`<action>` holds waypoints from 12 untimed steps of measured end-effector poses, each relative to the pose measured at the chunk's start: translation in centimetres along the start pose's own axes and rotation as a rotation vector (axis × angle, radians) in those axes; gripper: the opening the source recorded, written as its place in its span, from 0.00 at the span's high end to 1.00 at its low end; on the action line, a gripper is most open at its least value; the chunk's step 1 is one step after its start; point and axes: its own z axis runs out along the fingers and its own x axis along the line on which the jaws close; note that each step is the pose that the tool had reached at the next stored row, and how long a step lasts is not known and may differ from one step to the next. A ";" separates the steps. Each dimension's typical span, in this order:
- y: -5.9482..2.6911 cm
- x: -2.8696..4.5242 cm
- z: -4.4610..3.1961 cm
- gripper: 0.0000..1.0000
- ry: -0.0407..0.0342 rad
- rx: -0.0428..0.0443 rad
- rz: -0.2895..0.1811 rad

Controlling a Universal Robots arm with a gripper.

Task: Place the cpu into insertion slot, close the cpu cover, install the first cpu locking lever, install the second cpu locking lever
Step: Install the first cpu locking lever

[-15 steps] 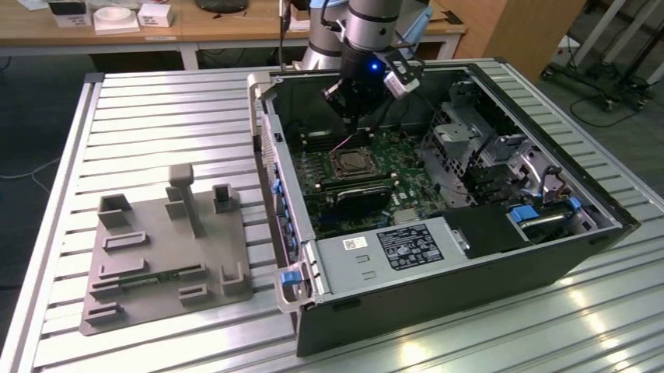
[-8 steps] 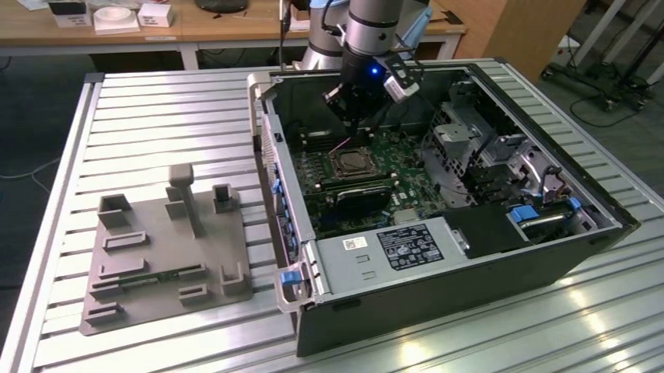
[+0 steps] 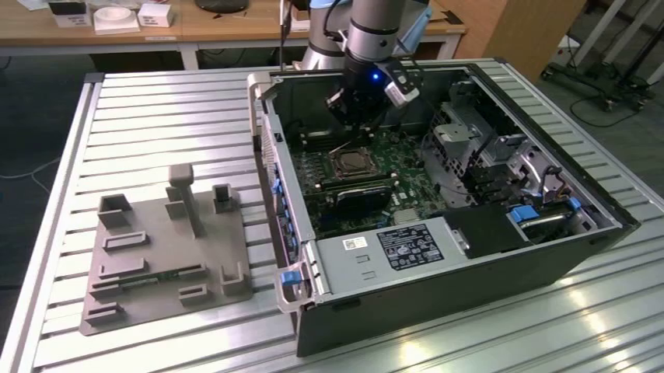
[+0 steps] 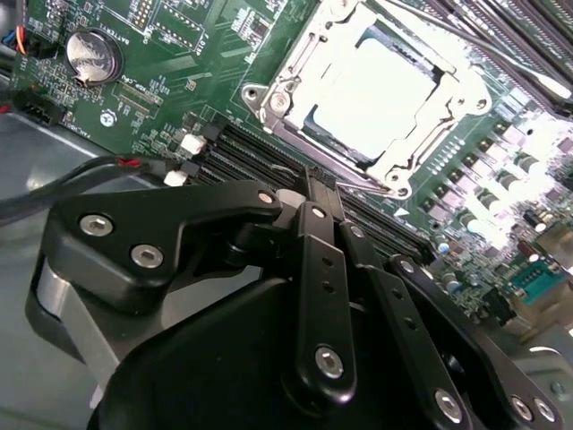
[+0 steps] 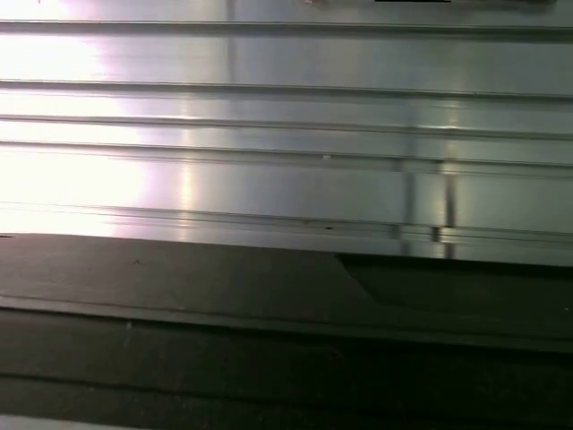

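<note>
Here, at the exterior view's left, a grey fixture tray (image 3: 166,256) lies on the slatted table (image 3: 155,109), well apart from the jaws. Further right stands the open computer case (image 3: 467,287), and the gripper (image 3: 355,120) hangs inside it above the green board, jaws pointing down.

The insertion slot (image 3: 350,163) sits just past the jaw tips, toward the case's near wall, with a gap between them. In the second wrist view the gripper (image 4: 318,184) shows its black linkage, and the jaws stand together with nothing between them. Their very tips are partly hidden behind the links.

Ahead of the jaws, across the long dark memory slots (image 4: 269,157), the cpu (image 4: 372,94) lies seated in the socket, flat face up. It is square, so it has no clear long axis. Its edges run parallel to the memory slots.

The cpu cover (image 4: 273,100) lies down flat around it, its window framing the chip. Glare washes out the cpu's top and the board beyond it, so no marking or corner notch can be read.

Off to one side of the jaws sit a coin cell (image 4: 94,55) and red and black wires (image 4: 116,166).

The first wrist view shows ribbed aluminium slats (image 5: 286,134) above a dark surface (image 5: 286,340) that I cannot identify.
</note>
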 end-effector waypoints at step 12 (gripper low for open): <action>-0.01 -0.34 0.22 0.90 -0.0002 -0.0001 0.000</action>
